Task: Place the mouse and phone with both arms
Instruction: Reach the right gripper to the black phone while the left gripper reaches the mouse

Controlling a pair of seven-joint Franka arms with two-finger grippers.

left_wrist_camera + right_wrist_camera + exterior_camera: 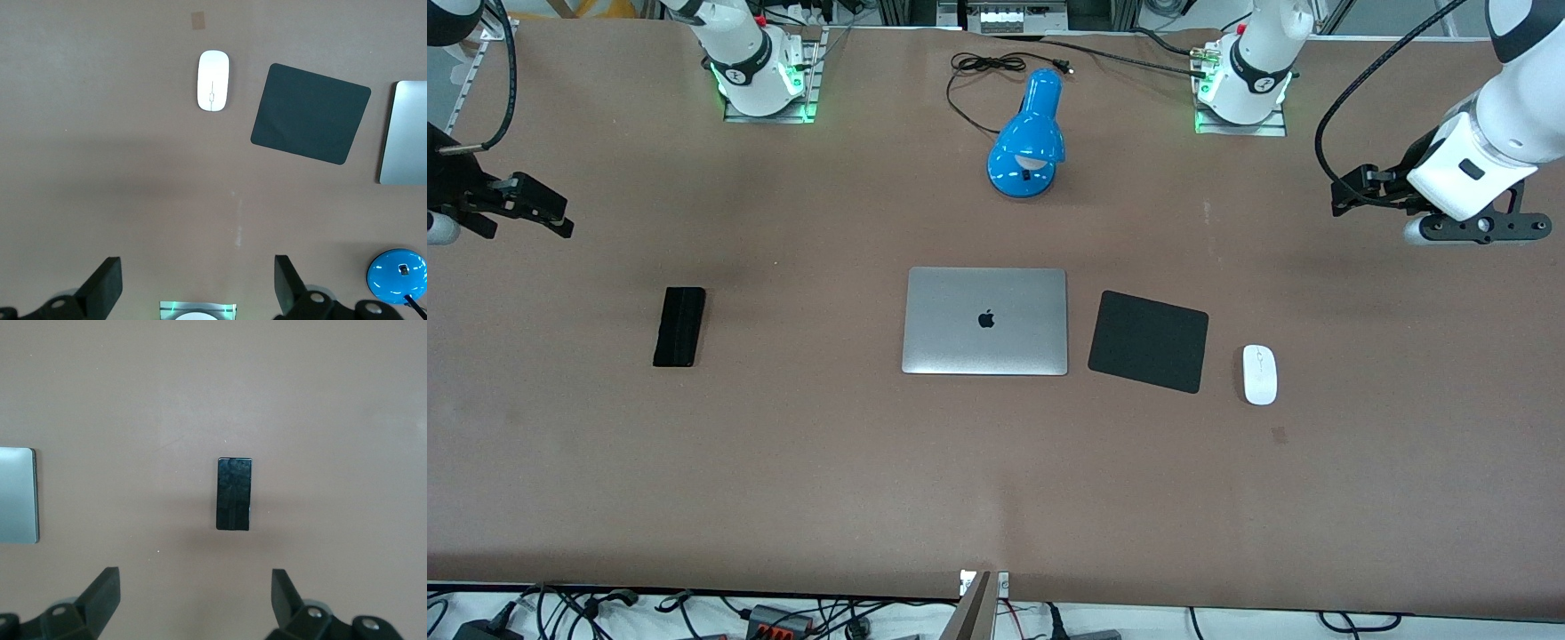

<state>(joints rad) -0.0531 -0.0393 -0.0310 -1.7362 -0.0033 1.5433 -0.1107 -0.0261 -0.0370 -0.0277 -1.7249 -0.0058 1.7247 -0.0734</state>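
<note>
The white mouse point(1260, 374) lies on the brown table beside the black mouse pad point(1149, 340), toward the left arm's end; it also shows in the left wrist view point(213, 89). The black phone point(679, 326) lies flat toward the right arm's end and shows in the right wrist view point(234, 493). My left gripper point(1352, 191) hangs open and empty above the table at the left arm's end; its own view shows it spread wide point(198, 287). My right gripper point(547, 213) hangs open and empty above the table at the right arm's end, spread wide in its own view point(195, 600).
A closed silver laptop point(985, 321) lies mid-table between the phone and the mouse pad. A blue desk lamp point(1028, 138) with a black cord lies farther from the camera, between the two arm bases point(765, 76) point(1240, 84).
</note>
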